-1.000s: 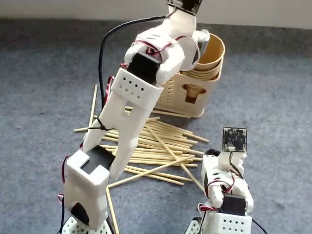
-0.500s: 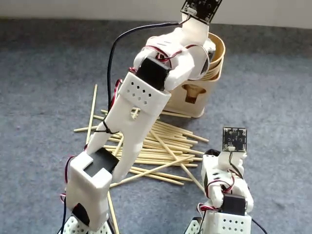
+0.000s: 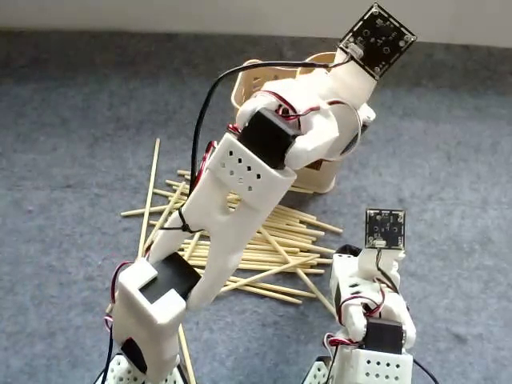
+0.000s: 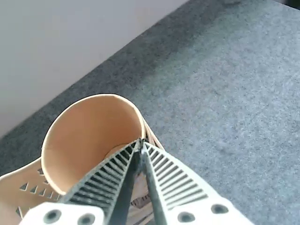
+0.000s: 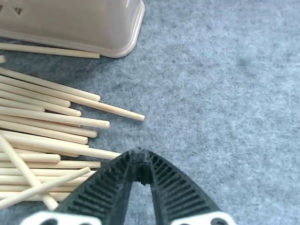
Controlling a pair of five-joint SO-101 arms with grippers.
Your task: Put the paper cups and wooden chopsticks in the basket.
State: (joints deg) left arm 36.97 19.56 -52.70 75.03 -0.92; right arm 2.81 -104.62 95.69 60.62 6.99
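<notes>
A tan paper cup sits mouth-up in the beige lattice basket. My left gripper is shut on its rim. In the high view the left arm stretches over the basket and hides most of it. Several wooden chopsticks lie in a loose pile on the grey carpet in front of the basket. My right gripper is shut and holds nothing. It sits low over the carpet beside the ends of the chopsticks, with a corner of the basket beyond.
The right arm stands folded at the front right. Bare grey carpet spreads to the right of the basket and pile. A pale wall runs along the far edge.
The left arm has swung to the right over the basket, and its wrist now covers the cups that showed there before. The right arm has not moved.
</notes>
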